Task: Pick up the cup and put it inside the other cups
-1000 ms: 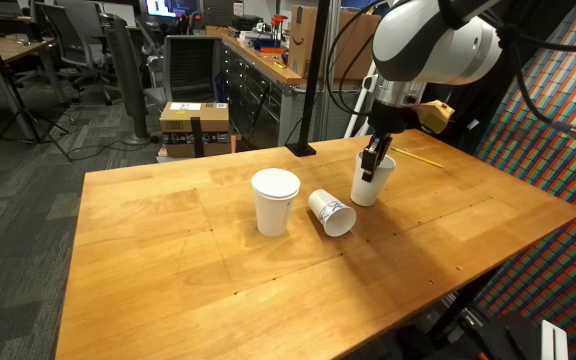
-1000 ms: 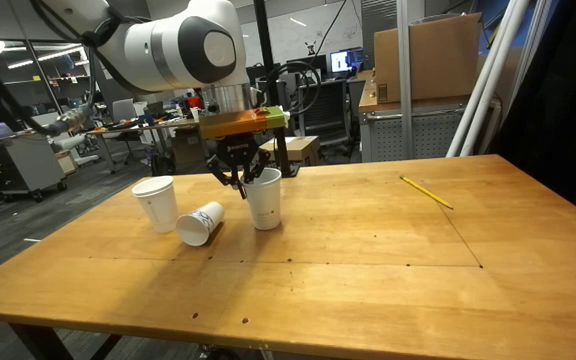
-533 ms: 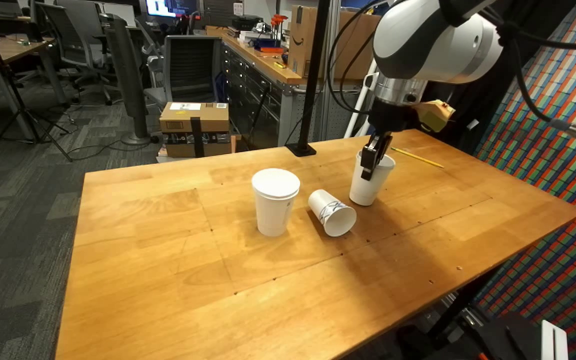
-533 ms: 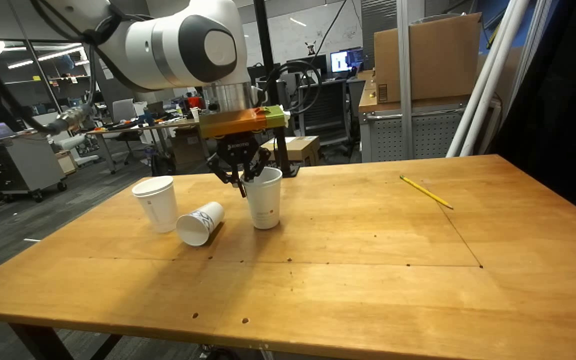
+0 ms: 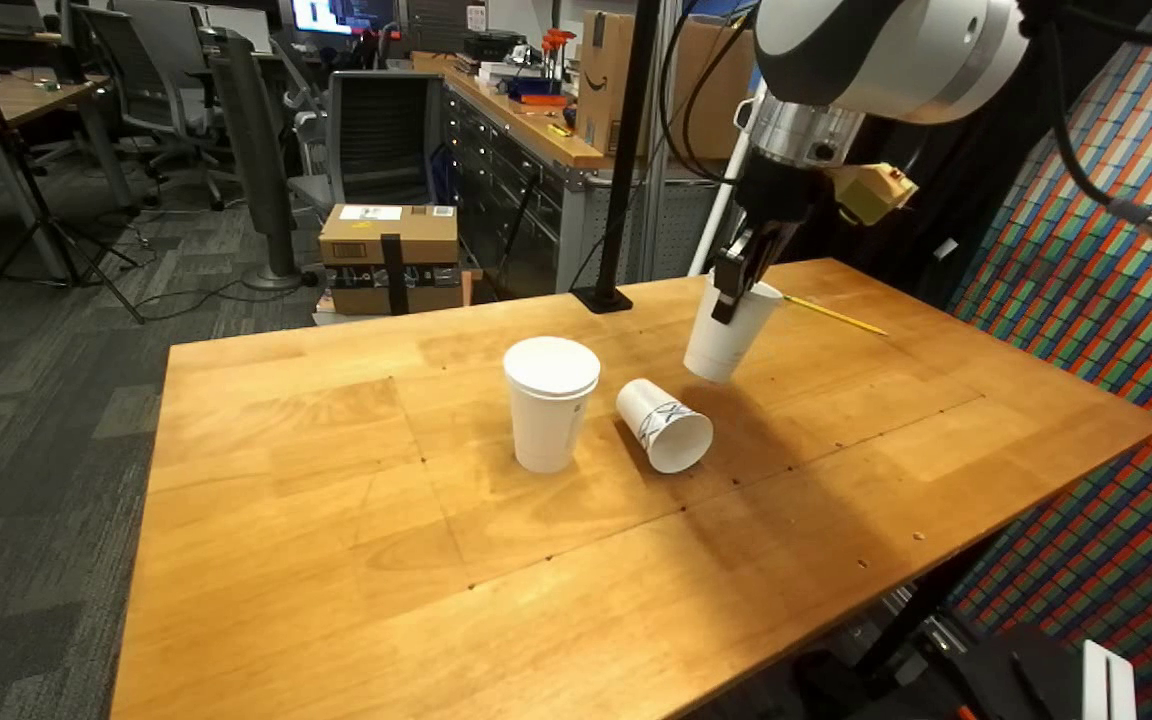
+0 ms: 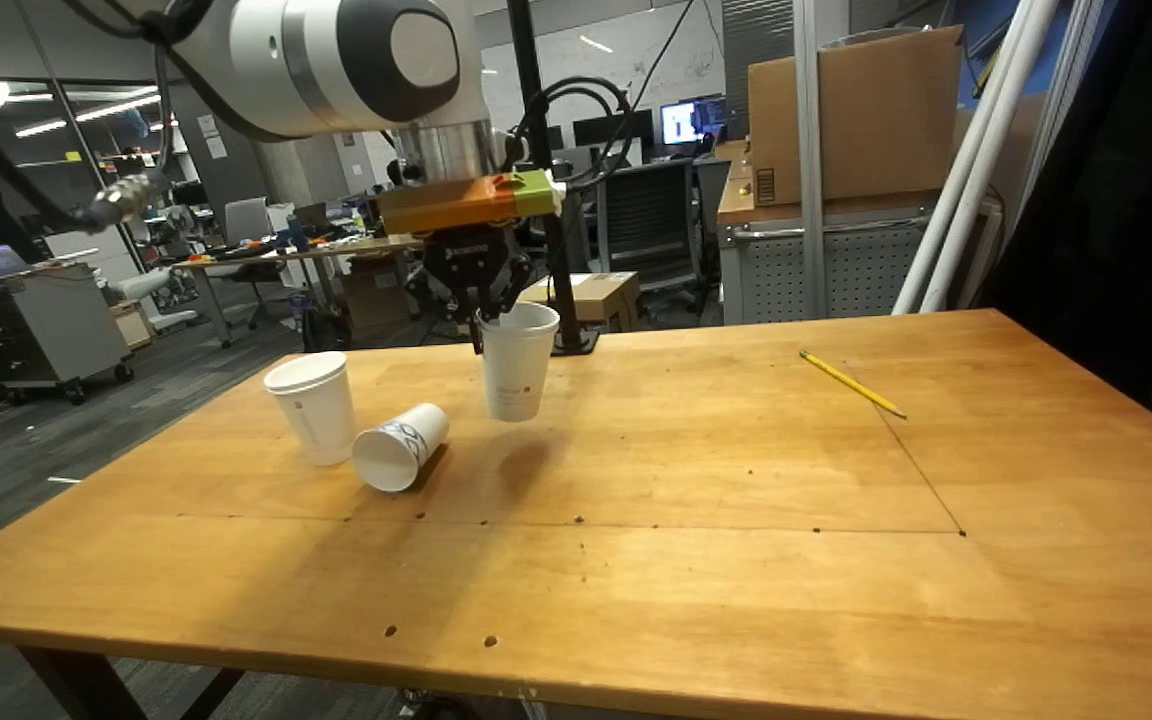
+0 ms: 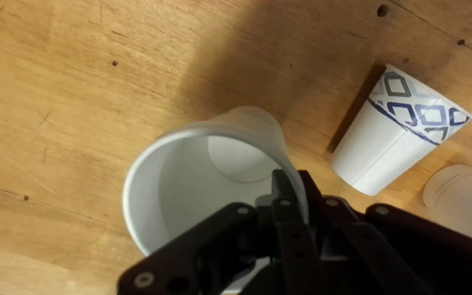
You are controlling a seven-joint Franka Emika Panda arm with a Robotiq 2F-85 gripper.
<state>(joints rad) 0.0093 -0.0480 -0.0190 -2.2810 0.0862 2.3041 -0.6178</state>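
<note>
The cup, plain white and tapered, hangs tilted a little above the table in both exterior views (image 5: 721, 345) (image 6: 516, 370). My gripper (image 5: 728, 312) is shut on its wall at the rim, one finger inside and one outside, as the wrist view shows (image 7: 292, 177). The other cups stand upright as a white stack with a doubled rim (image 5: 546, 430) (image 6: 324, 420); part of it shows at the right edge of the wrist view (image 7: 465, 200). The inside of the stack cannot be made out.
A white cup with a blue and grey pattern (image 5: 664, 425) (image 6: 416, 432) lies on its side between the held cup and the stack. A yellow pencil (image 6: 851, 383) lies on the wooden table (image 5: 336, 560). A black post (image 5: 604, 298) stands at the table's edge.
My gripper has risen with the cup in it. The cup was standing on the table and is now lifted off it, slightly tilted. The stack and the lying cup have not moved.
</note>
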